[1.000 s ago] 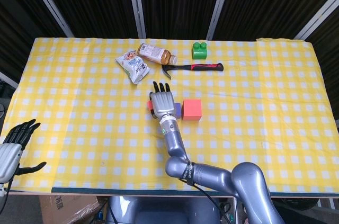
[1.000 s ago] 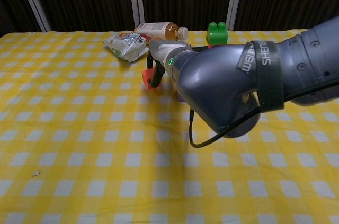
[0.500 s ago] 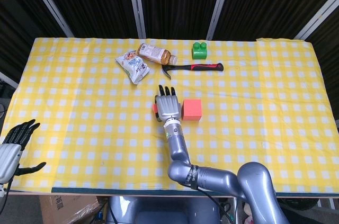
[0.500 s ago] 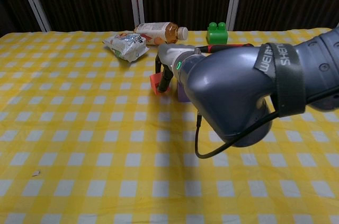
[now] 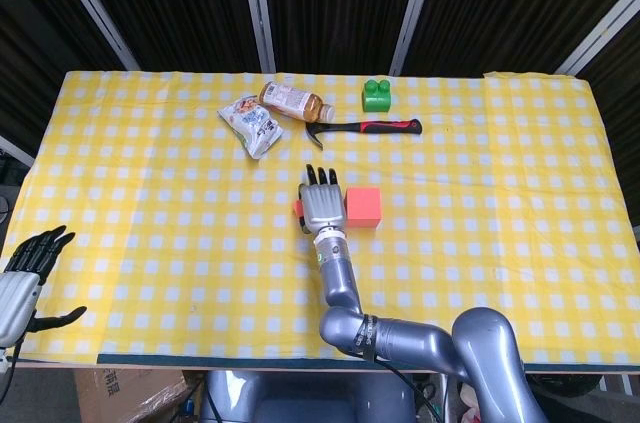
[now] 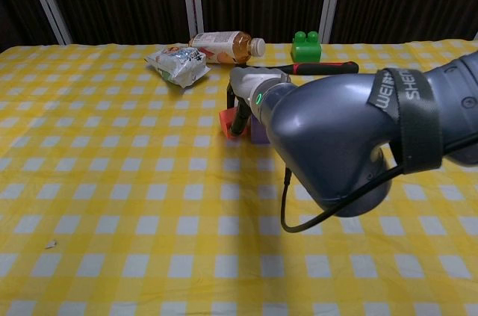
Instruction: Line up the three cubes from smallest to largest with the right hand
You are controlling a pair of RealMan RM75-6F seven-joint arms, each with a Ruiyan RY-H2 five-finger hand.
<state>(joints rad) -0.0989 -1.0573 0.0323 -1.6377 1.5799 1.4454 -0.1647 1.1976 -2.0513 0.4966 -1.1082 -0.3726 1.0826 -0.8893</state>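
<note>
My right hand reaches over the middle of the table, palm down. It presses against the small red cube at its left edge; in the chest view dark fingers curl against this small red cube. The purple cube stands right beside it, touching or nearly so, and is hidden under the hand in the head view. The large red cube sits just right of the hand; my arm hides it in the chest view. My left hand hangs off the table's near left corner, fingers spread and holding nothing.
At the back lie a snack bag, a drink bottle on its side, a red-handled hammer and a green block. My right forearm fills the right of the chest view.
My right hand has moved to the right with the small red cube, bringing it up against the purple cube. The large cube and left hand have stayed put.
</note>
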